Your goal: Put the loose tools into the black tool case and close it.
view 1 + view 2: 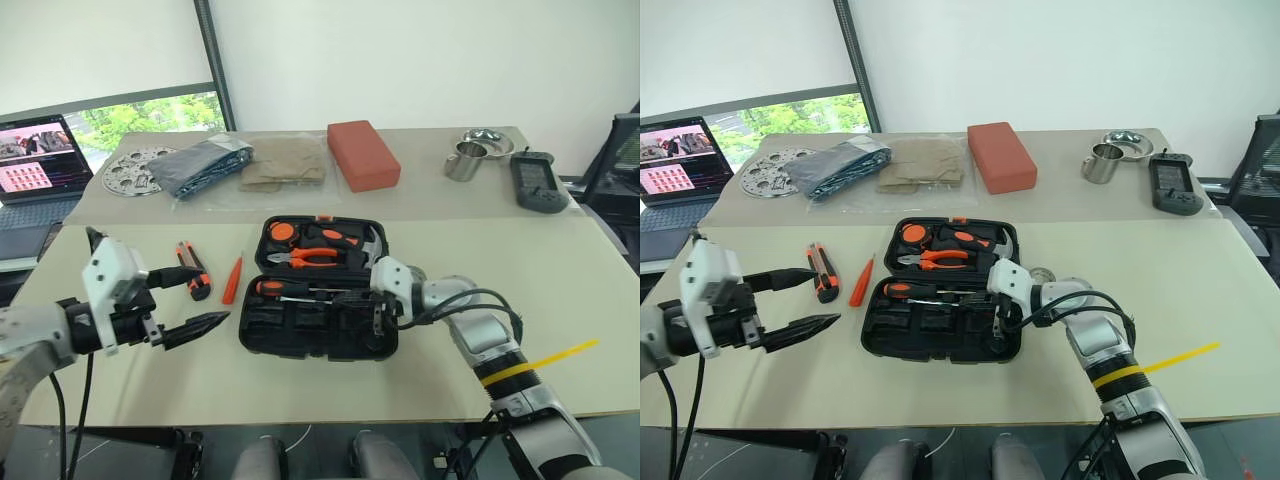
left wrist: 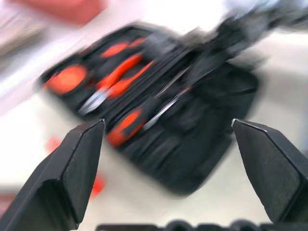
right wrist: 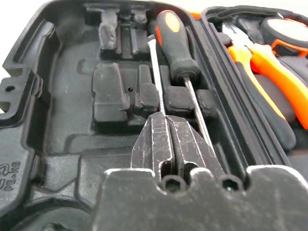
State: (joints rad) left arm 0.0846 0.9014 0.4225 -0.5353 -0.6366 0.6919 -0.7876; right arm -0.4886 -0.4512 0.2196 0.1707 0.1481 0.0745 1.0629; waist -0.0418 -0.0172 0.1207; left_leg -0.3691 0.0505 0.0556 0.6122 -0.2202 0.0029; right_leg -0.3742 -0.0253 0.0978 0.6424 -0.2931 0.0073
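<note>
Black-orange utility knife (image 1: 193,271) and slim all-orange pen-like screwdriver (image 1: 232,279) lie loose on the beige surface (image 1: 560,300).
Left gripper (image 1: 190,300), wide open and empty, hovers just before them, nearer than the right gripper (image 3: 166,139), nearly shut inside the open black textured plastic tool case (image 1: 262,335); both tools' long axes run away from the robot.

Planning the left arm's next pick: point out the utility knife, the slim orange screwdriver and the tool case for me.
utility knife (image 1: 194,277), left eye view, middle of its body.
slim orange screwdriver (image 1: 232,279), left eye view, mid-handle.
tool case (image 1: 262,332), left eye view, bare near-left tray.
</note>
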